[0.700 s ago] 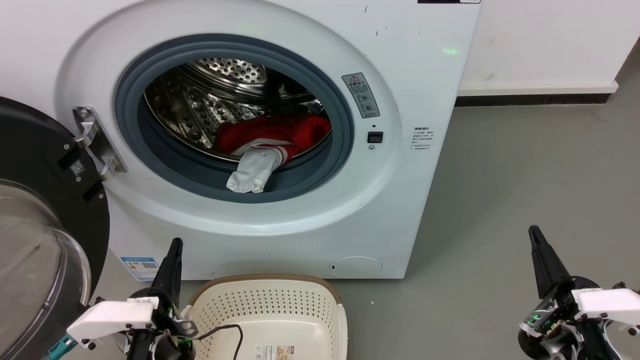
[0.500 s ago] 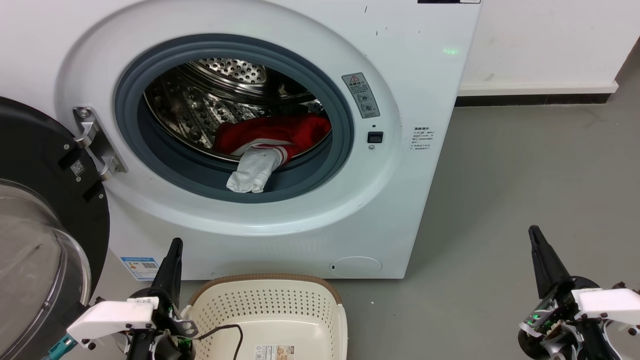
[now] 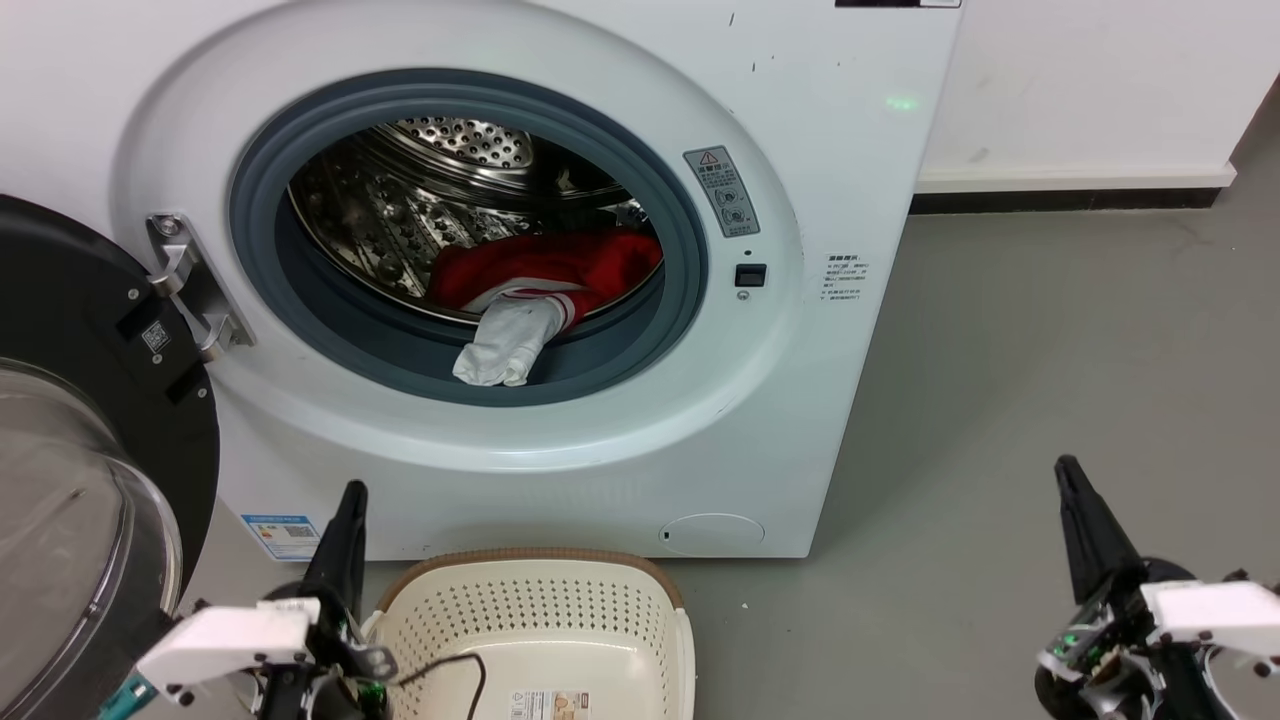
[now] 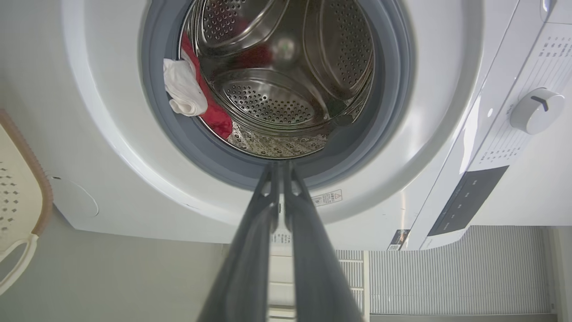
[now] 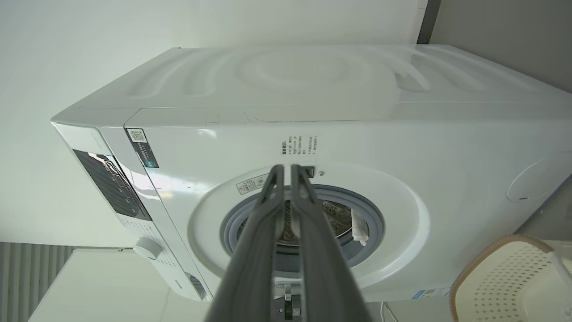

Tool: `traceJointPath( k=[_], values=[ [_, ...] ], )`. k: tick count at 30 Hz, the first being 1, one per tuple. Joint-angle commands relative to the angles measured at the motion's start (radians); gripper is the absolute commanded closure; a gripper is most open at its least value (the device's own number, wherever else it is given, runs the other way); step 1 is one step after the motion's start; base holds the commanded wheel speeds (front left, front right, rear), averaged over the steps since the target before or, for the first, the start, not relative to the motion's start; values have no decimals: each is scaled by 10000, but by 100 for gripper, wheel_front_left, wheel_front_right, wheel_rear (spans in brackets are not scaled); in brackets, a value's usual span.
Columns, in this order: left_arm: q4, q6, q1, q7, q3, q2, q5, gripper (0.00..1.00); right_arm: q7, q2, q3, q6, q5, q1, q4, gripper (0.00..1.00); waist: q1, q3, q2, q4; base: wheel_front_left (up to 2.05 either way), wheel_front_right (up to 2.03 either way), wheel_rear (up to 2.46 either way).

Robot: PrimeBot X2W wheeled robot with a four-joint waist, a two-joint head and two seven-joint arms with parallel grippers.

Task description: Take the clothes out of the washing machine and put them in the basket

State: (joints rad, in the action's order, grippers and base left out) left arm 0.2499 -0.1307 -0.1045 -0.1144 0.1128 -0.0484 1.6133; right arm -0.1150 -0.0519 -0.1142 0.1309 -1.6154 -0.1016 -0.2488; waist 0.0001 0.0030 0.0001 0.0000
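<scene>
The white washing machine point(image 3: 840, 120) stands with its porthole uncovered and its dark glass door point(image 3: 80, 440) swung out to the left. Red and white clothes point(image 3: 545, 275) lie in the steel drum, a white part point(image 3: 500, 345) hanging over the grey seal; they also show in the left wrist view point(image 4: 187, 91). The cream basket point(image 3: 540, 620) sits on the floor in front of the machine and holds nothing. My left gripper point(image 3: 348, 495) is low beside the basket's left end, shut and holding nothing. My right gripper point(image 3: 1065, 470) is low at the right over the floor, shut and holding nothing.
Grey floor point(image 3: 1050, 350) stretches to the right of the machine up to a white wall with a dark skirting point(image 3: 1070, 198). A thin black cable point(image 3: 460, 665) lies across the basket's near side. The machine's control knob point(image 4: 536, 109) shows in the left wrist view.
Both grippers have sunk very slightly in the head view. The clothes, the door and the basket are as they were.
</scene>
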Motion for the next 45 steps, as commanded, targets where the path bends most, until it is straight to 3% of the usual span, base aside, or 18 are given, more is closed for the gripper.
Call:
traceJointPath(
  k=[1, 13, 45],
  values=[
    [-15, 0, -2, 9, -1, 0, -4, 0, 12, 0, 1, 0, 9, 1, 11, 0, 0, 1, -1, 0, 0, 0, 0],
    [-215, 9, 331, 478, 22, 26, -877, 0, 480, 13, 24, -2, 846, 382, 85, 0, 0, 15, -1, 6, 0, 0, 0],
    [-2023, 1339, 797, 1790, -793, 1, -7361, 0, 1793, 5, 552, -2, 8096, 1070, 2194, 0, 0, 37, -1, -11, 0, 0, 0]
  ],
)
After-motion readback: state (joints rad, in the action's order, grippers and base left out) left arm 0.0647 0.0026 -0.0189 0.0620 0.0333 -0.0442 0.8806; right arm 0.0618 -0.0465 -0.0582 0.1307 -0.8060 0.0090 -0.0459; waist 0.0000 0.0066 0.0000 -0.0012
